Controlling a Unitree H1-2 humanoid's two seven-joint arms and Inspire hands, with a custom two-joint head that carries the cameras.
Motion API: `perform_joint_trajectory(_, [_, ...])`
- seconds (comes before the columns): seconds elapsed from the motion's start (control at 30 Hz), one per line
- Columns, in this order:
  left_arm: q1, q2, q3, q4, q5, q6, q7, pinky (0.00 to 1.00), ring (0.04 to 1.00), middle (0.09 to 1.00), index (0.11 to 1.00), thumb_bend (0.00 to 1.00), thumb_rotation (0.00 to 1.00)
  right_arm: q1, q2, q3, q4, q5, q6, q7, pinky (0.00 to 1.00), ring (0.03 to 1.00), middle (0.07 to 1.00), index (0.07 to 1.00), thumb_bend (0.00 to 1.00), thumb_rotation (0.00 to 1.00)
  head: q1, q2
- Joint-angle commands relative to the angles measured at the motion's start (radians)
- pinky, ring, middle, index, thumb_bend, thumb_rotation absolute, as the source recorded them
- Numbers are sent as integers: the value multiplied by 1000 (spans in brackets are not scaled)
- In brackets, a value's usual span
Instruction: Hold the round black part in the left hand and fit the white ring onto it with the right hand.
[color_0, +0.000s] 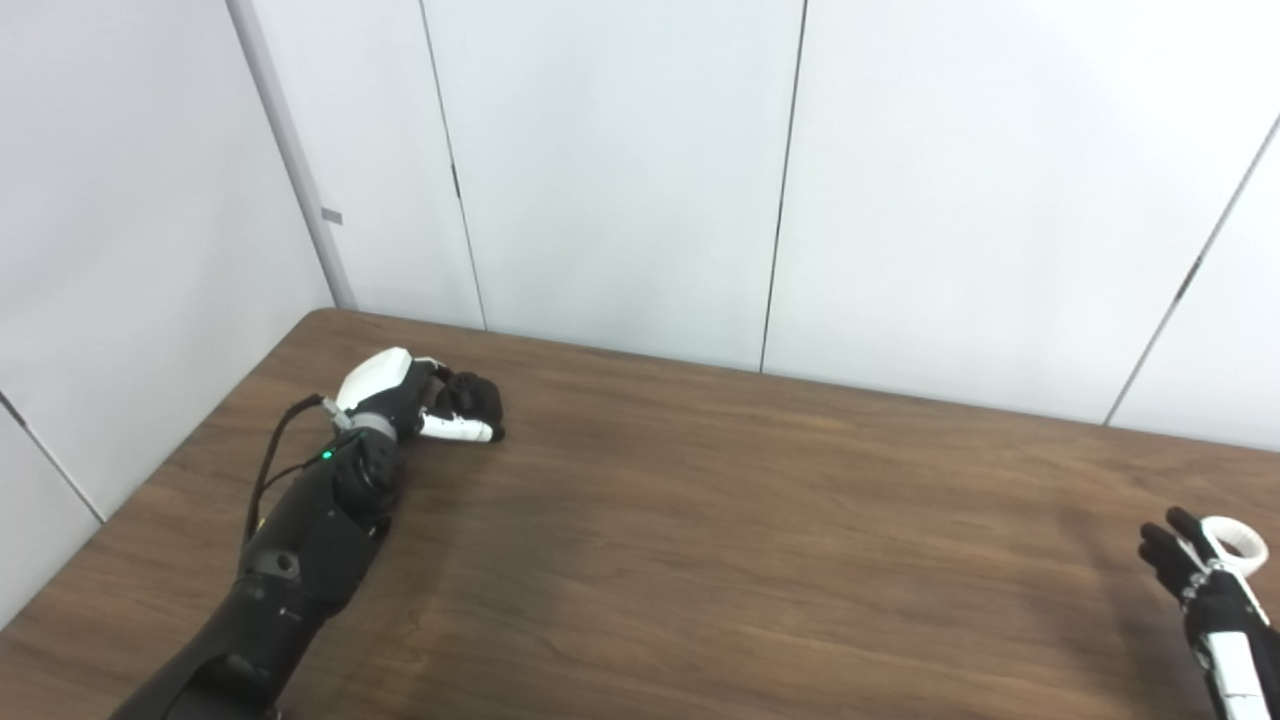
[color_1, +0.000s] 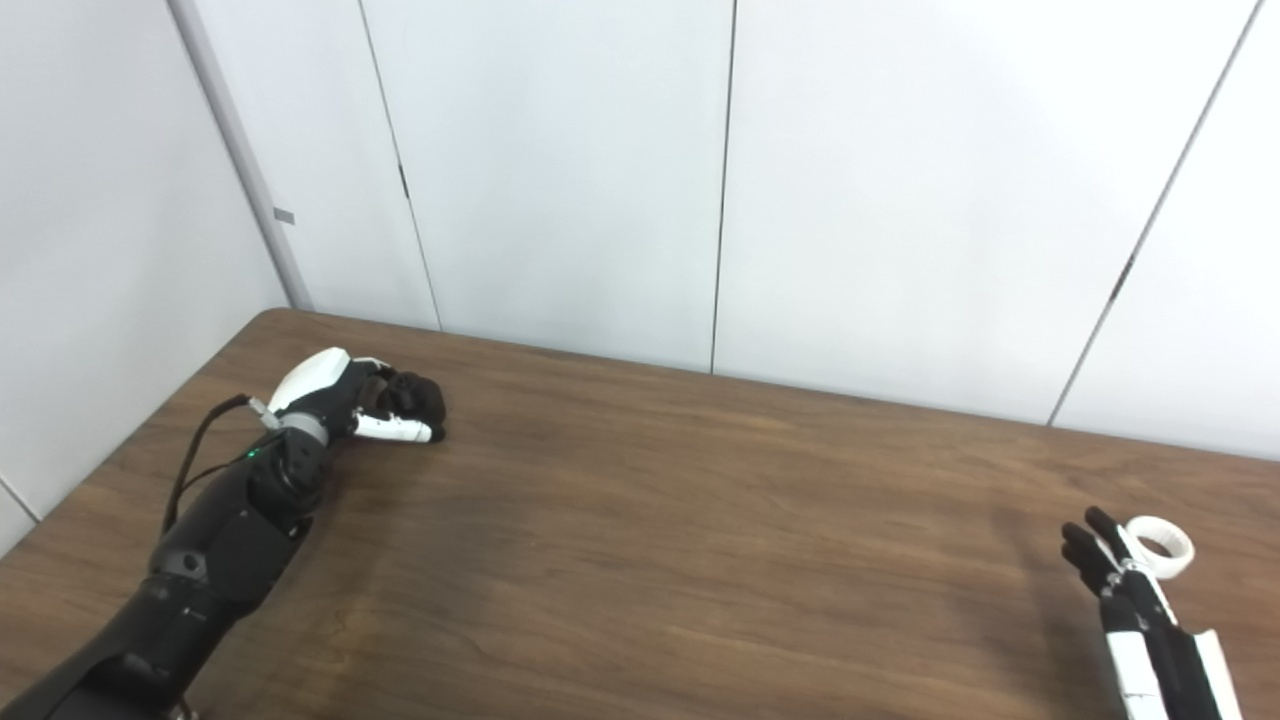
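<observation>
Left hand (color_0: 400, 395) curling around round black part (color_0: 475, 397) at far-left of table (color_0: 700, 520).
Right hand (color_1: 1130, 590) resting fingers-apart, holding nothing, touching or just beside white ring (color_1: 1160, 545) near right edge.

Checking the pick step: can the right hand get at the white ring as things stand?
Probably yes. The right hand sits right beside the small white plastic ring, fingers apart, with only bare brown wooden table around it; whether it already touches is unclear.

Part (color_0: 476, 396) far left in L hand (color_0: 400, 395); ring (color_1: 1160, 545) far right by R hand (color_1: 1125, 590).
</observation>
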Motion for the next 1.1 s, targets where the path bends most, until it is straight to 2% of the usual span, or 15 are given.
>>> perform_joint_trajectory(0.0, [-59, 22, 2, -8, 7, -7, 17, 1000, 995, 939, 821, 922, 381, 55, 44, 19, 44, 2, -8, -16, 951, 905, 894, 927, 680, 961, 1, 2])
perform_joint_trajectory(0.63, [-53, 37, -27, -28, 42, 42, 10, 1000, 983, 932, 784, 896, 393, 58, 45, 19, 34, 2, -3, -16, 950, 906, 894, 926, 669, 960, 8, 8])
perform_joint_trajectory(0.73, [-52, 35, -22, -25, 37, 40, 20, 1000, 978, 926, 772, 884, 364, 58, 45, 20, 33, 2, -2, -14, 952, 904, 897, 929, 659, 963, 10, 8])
perform_joint_trajectory(0.8, [-51, 32, -16, -18, 31, 29, 35, 1000, 972, 914, 731, 875, 333, 58, 45, 19, 31, 3, 2, -15, 948, 903, 894, 928, 661, 963, 10, 8])
perform_joint_trajectory(0.83, [-51, 29, -11, -16, 28, 25, 43, 1000, 961, 889, 665, 842, 273, 58, 46, 19, 31, 2, 2, -16, 947, 901, 894, 929, 662, 962, 10, 8])
perform_joint_trajectory(0.87, [-50, 26, -5, -16, 24, 23, 50, 1000, 956, 873, 608, 765, 207, 58, 46, 18, 32, 3, 0, -15, 948, 900, 895, 930, 664, 966, 10, 8])
perform_joint_trajectory(0.9, [-51, 24, -1, -11, 21, 18, 57, 1000, 947, 852, 538, 622, 123, 57, 46, 18, 33, 5, 2, -14, 953, 903, 897, 932, 668, 969, 12, 7])
perform_joint_trajectory(0.93, [-51, 23, 0, -11, 22, 15, 62, 1000, 936, 834, 512, 573, 91, 57, 45, 18, 33, 7, 1, -13, 961, 907, 899, 933, 668, 971, 12, 7])
perform_joint_trajectory(1.07, [-48, 26, -8, -4, 35, -9, 91, 1000, 892, 764, 486, 524, 50, 56, 44, 18, 32, 9, -2, -11, 967, 913, 902, 936, 654, 978, 14, 7])
